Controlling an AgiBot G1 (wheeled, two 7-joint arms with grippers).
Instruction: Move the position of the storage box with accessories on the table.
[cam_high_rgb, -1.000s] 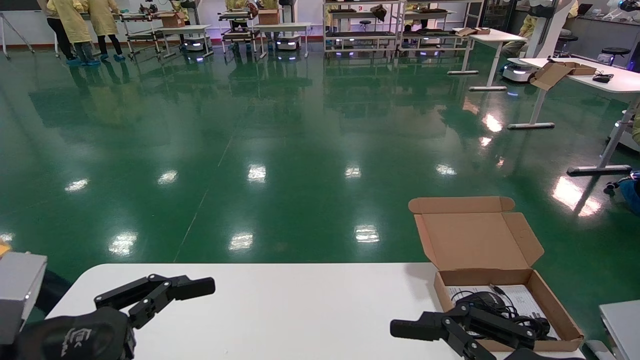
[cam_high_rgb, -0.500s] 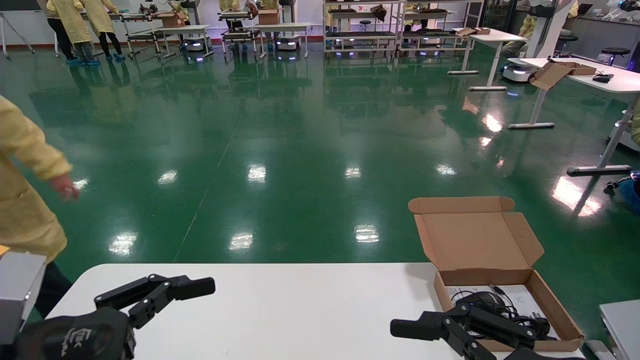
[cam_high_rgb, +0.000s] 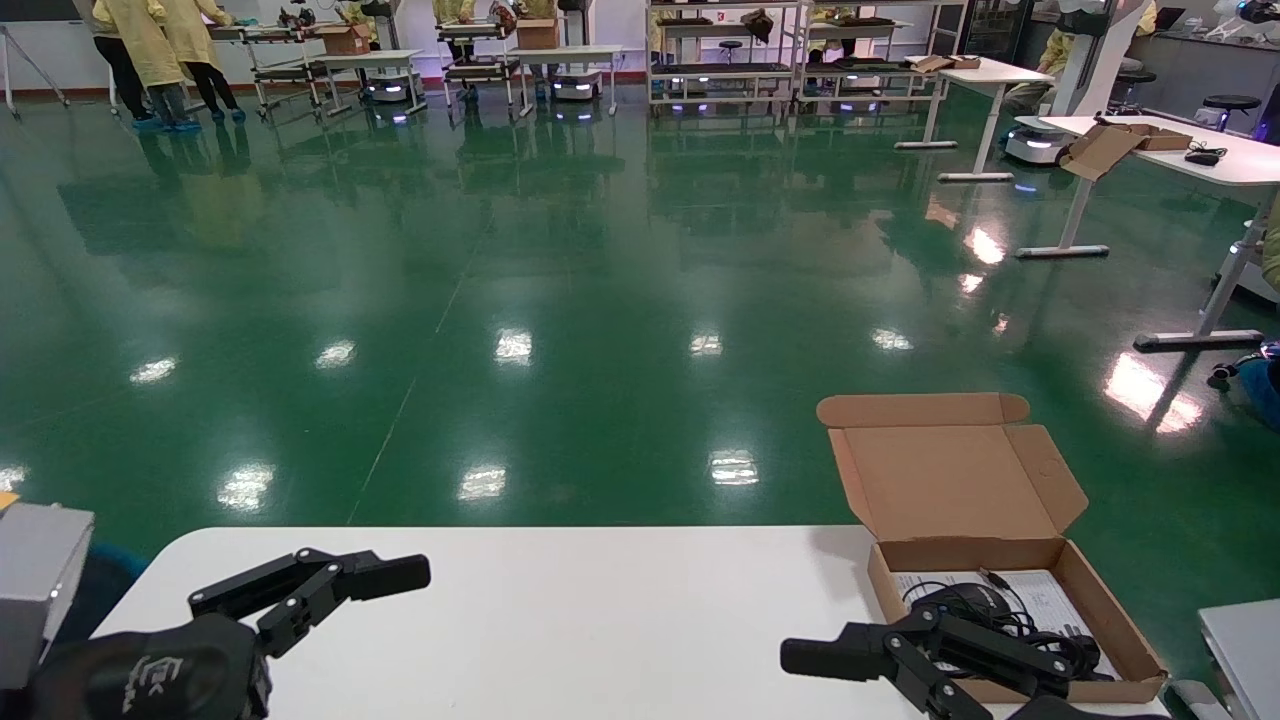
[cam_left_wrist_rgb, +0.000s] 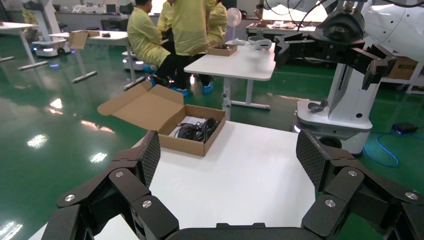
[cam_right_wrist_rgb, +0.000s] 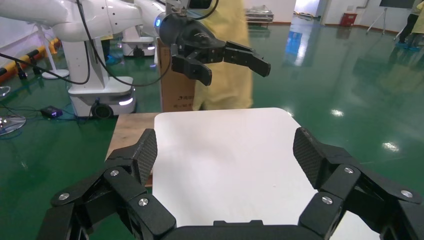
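Observation:
The storage box (cam_high_rgb: 950, 480) stands at the right end of the white table (cam_high_rgb: 600, 620), lid open and upright. Inside lie the accessories: a black mouse (cam_high_rgb: 965, 600), a coiled cable (cam_high_rgb: 1075, 648) and a white paper (cam_high_rgb: 1045, 598). My right gripper (cam_high_rgb: 810, 672) hovers open just left of the box, well above the table. At the table's left end my left gripper (cam_high_rgb: 390, 598) is open too, far from the box. The left wrist view looks between the left gripper (cam_left_wrist_rgb: 227, 157) fingers at the box (cam_left_wrist_rgb: 192, 144) and cable (cam_left_wrist_rgb: 197, 130). The right gripper (cam_right_wrist_rgb: 225, 155) frames only bare table (cam_right_wrist_rgb: 220, 125).
The table's far edge drops to green floor (cam_high_rgb: 600, 300). A grey surface (cam_high_rgb: 1245, 640) sits right of the box and a grey block (cam_high_rgb: 40, 570) at far left. A distant desk holds another cardboard box (cam_high_rgb: 1110, 145). Seated people in yellow (cam_left_wrist_rgb: 150, 40) are beyond the box.
A person in a yellow coat who crossed at the far left half a second ago is out of the head view. Both arms and the box have not moved.

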